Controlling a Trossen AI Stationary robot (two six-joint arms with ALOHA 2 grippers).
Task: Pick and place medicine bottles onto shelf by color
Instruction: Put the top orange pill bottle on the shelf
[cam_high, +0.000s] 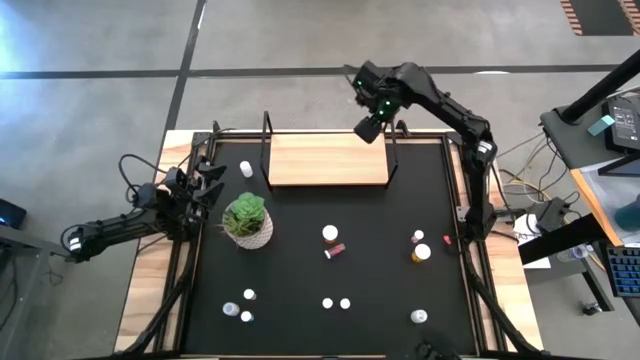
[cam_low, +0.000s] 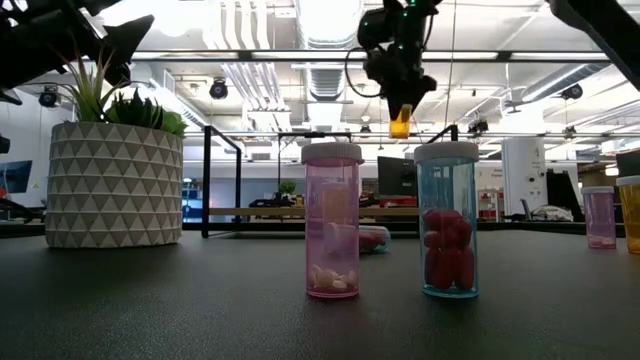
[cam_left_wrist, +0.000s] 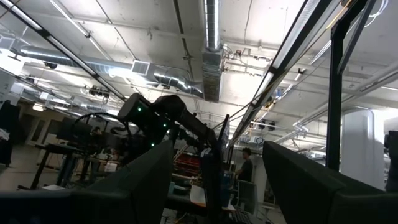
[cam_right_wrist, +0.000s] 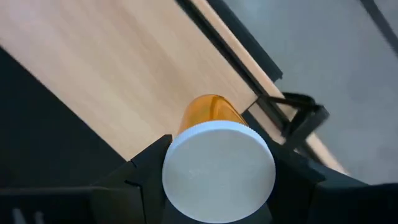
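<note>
My right gripper (cam_high: 370, 128) hangs above the right end of the light-wood shelf (cam_high: 328, 160), shut on an orange-amber bottle (cam_right_wrist: 211, 112) with a white cap (cam_right_wrist: 219, 171); the low view shows the bottle (cam_low: 400, 122) under the fingers, high above the board. My left gripper (cam_high: 212, 186) rests at the table's left edge beside the plant, its fingers apart and empty. Several bottles stand on the black tabletop: a pink one (cam_low: 332, 220), a blue-clear one with red pills (cam_low: 447, 220), an amber one (cam_high: 421, 252), small white ones (cam_high: 335, 302). One bottle (cam_high: 246, 169) stands left of the shelf. My right gripper pinches the amber bottle between its two fingers at the white cap (cam_right_wrist: 177, 149), one finger (cam_right_wrist: 146, 168) on each side. The fingers point down from above. The bottle hangs upright below them, body downward, lifted clear of the shelf board.
A green plant in a white patterned pot (cam_high: 247, 222) stands left of centre, next to my left gripper. Black upright frames (cam_high: 266, 140) stand at the shelf's two ends. The wooden table border (cam_high: 150, 290) runs along the left and right sides.
</note>
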